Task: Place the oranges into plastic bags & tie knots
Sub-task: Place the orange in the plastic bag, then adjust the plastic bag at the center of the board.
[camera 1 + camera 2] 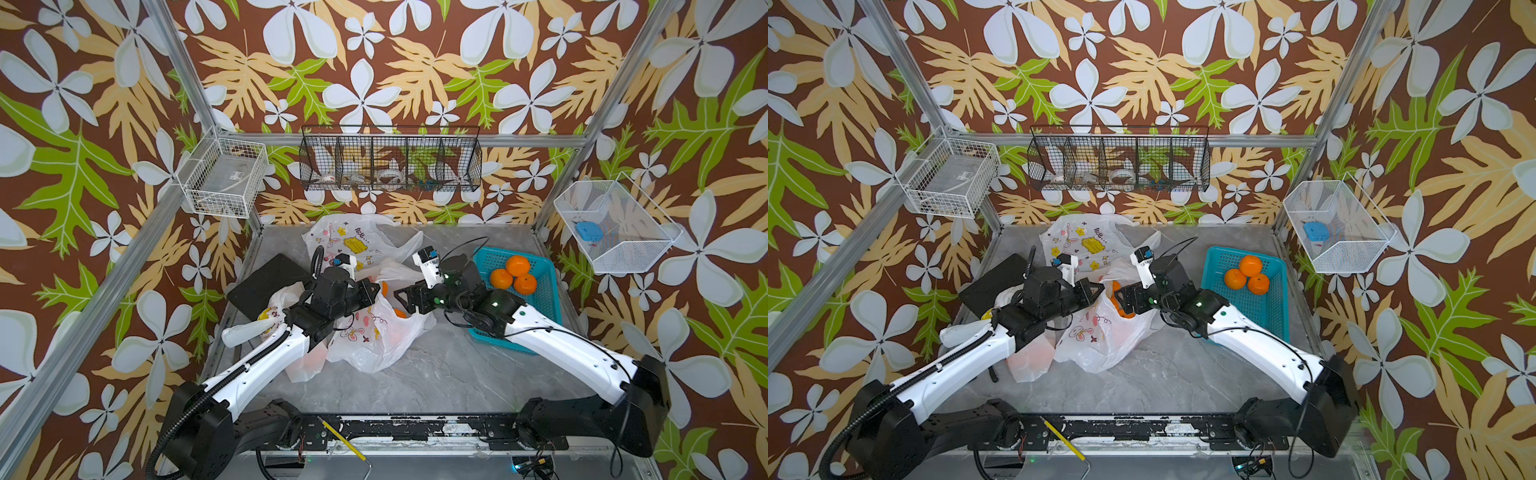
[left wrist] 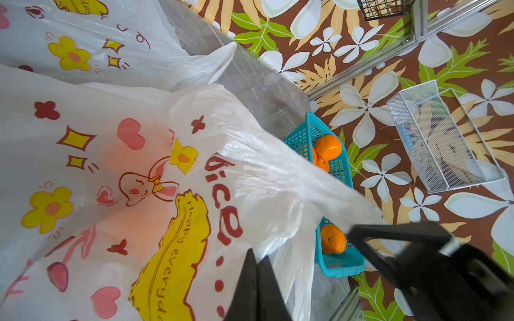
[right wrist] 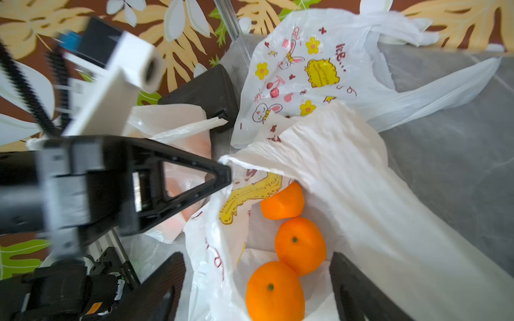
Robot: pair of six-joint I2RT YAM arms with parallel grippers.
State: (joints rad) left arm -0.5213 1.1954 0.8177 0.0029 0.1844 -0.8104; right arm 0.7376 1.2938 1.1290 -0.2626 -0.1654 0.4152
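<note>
Pinching bag (image 3: pixel 333 155): left end effector (image 3: pixel 226 173) | right end effector (image 3: pixel 257 254): splayed over oranges (image 3: pixel 300 244)

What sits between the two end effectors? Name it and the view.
The open mouth of the plastic bag, an orange showing inside, lies between the left end effector and the right end effector, in both top views.

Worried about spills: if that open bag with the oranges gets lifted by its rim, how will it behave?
Probably floppy: the open bag is thin and crumpled where the left gripper pinches it. Its three oranges lie loose, so they'd likely roll together and sag it.
</note>
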